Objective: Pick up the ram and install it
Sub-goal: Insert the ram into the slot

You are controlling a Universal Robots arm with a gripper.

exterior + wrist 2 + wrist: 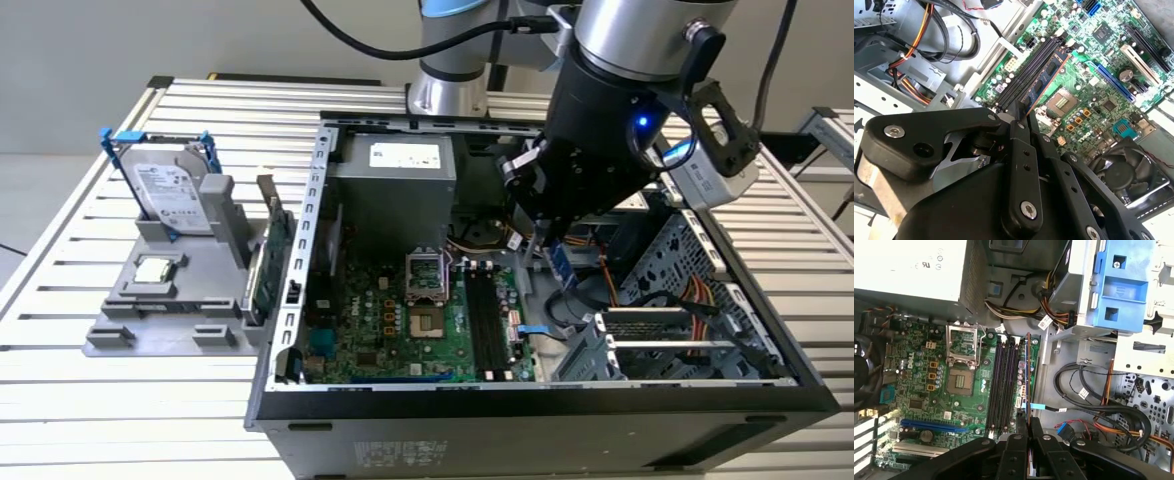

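Gripping the ram (1051, 75) edge-on — fingers (1019, 122) closed on it, above the motherboard (969, 400) slots.

Blue ram (1047, 81) dotted black; green motherboard (979, 410); black tool (1028, 426); blue drive bracket (1116, 287).

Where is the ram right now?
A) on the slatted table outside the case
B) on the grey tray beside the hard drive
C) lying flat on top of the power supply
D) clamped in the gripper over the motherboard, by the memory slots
D: in the second wrist view the gripper is shut on one end of the ram, which reaches out over the motherboard alongside the black memory slots.
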